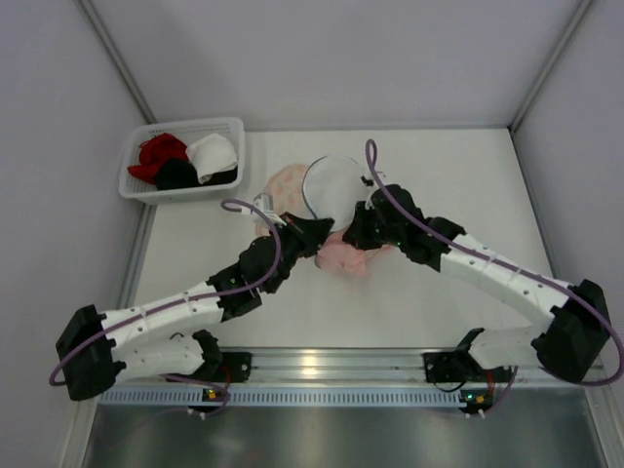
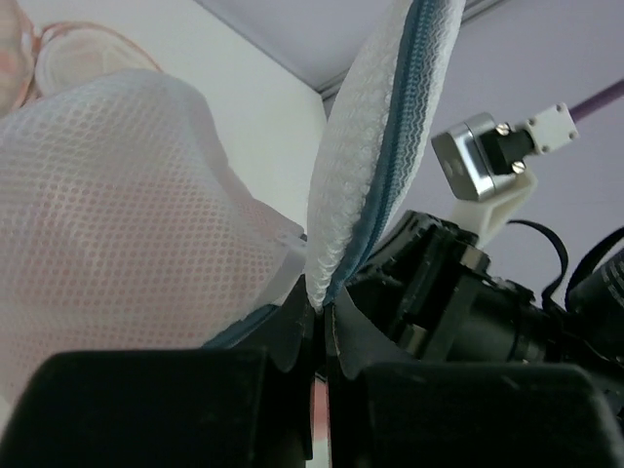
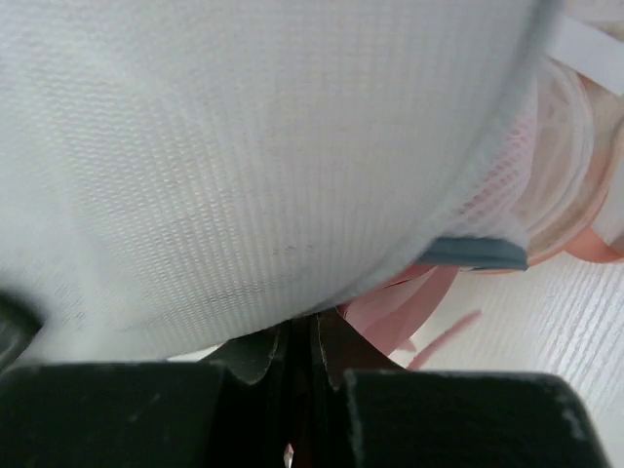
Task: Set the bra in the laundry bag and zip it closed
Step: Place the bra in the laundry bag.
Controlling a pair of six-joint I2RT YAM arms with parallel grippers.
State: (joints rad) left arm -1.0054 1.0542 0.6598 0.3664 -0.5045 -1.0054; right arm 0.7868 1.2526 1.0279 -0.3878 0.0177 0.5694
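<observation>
White tabletop [image 1: 439, 175]: mesh laundry bag [image 1: 331, 185], seemingly domed

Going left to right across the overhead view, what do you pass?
White basket → laundry bag → right arm's elbow. The bra overlaps the bag, so it's left out.

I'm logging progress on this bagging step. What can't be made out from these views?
Top view: whether any of the bra is inside the laundry bag; the left arm and right arm cover the spot.
Left wrist view: the zip slider; only the stretch of zip pinched by the left gripper shows, the rest cut off by the top edge.
Right wrist view: the bag's opening; blurred mesh above the right gripper fills the upper left.
</observation>
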